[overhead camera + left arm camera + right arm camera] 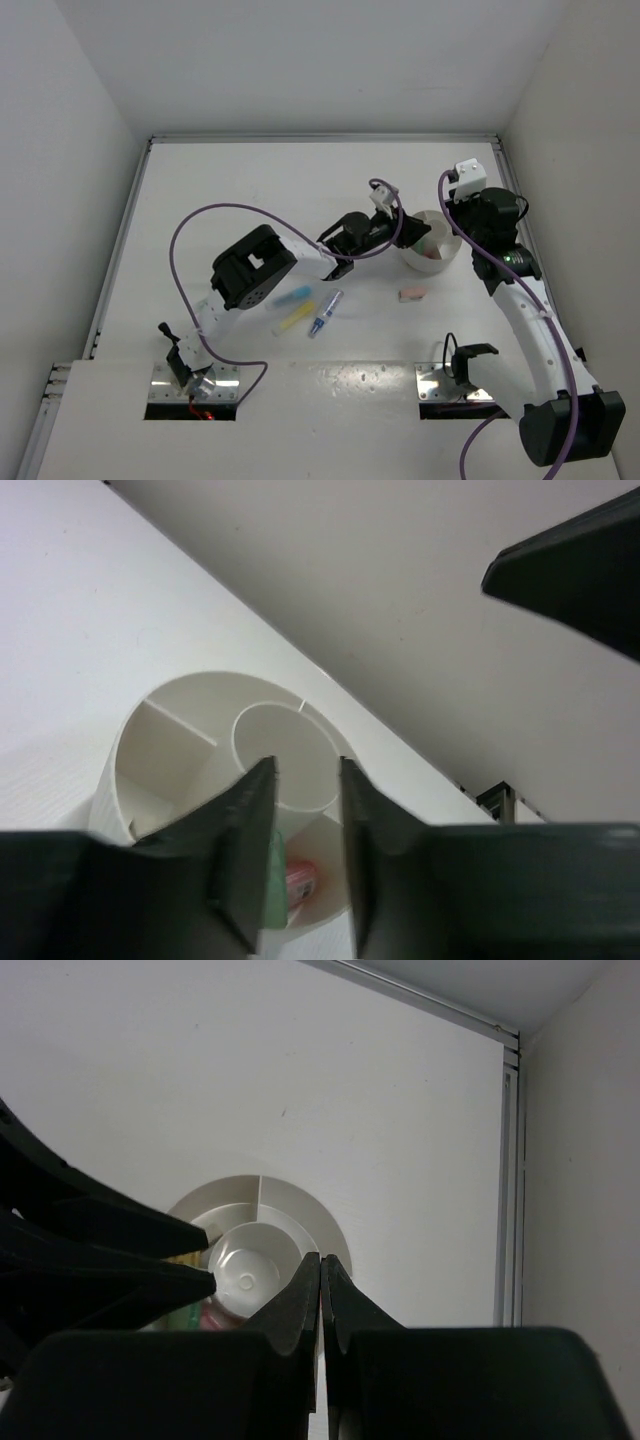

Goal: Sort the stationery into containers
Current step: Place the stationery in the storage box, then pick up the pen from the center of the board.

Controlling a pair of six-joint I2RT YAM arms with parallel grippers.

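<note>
Firstly, left wrist view: looking down along the fingers.
Left gripper (305, 770): jaws apart, nothing between them.
White divided bowl (128, 742): right under the tips; its round centre cup shows through the gap between the jaws.
Green item (275, 892): in an outer compartment of the bowl, below the gap.
Pink item (301, 880): same compartment, close against the green item; whether they touch I cannot tell.
Right wrist view: looking across the table (300, 1080).
Right gripper (321, 1260): jaws pressed together, holding nothing.
Bowl here: just past the tips and a little to their left; the tips stand over its right-hand rim.
Left gripper here: dark fingers reaching in from the right gripper's left, over the bowl.
Top external view: both arms meet at the bowl.
Light blue pen (297, 296), yellow pen (296, 319), purple-blue pen (325, 313): lying close together on the table, well to the left of the left gripper.
Pinkish eraser block (412, 293): on the table, near the bowl, nearer the arm bases than either gripper.
</note>
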